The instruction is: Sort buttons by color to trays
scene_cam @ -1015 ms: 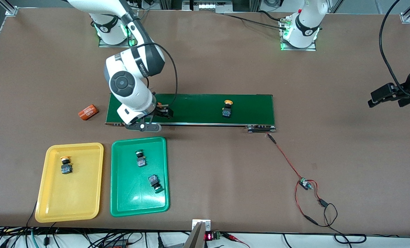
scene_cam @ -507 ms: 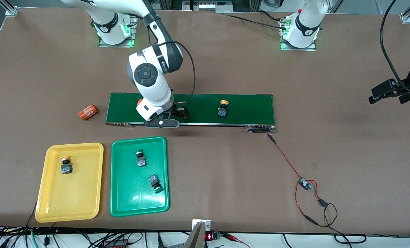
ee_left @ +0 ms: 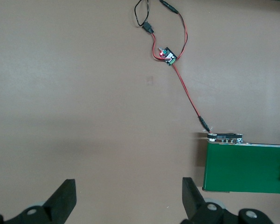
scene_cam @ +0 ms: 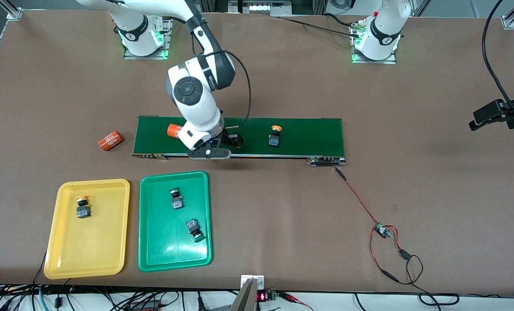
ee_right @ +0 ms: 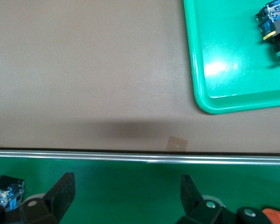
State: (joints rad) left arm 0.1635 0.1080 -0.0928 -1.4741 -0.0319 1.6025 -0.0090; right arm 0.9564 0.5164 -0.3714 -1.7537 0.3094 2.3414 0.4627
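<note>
A: What is the right gripper (scene_cam: pixel 228 147) doing?

B: It is hanging over the belt (scene_cam: pixel 308 137), jaws wide apart, holding nothing. It has slid along toward the yellow-capped button (scene_cam: pixel 275 136), which is rolling closer.

A: And the left gripper (scene_cam: pixel 494 113)?

B: It is waiting, open, empty. The other buttons are lying in the trays (scene_cam: pixel 153 242).

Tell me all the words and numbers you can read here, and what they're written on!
Orange cylinder on the table: white print, too small to read for sure.
Right arm: a small white brand word on its dark band, too blurred to read.
Red lit digits on the little display at the table's near edge: too small to read.
Buttons and trays: no writing that I can see.
</note>
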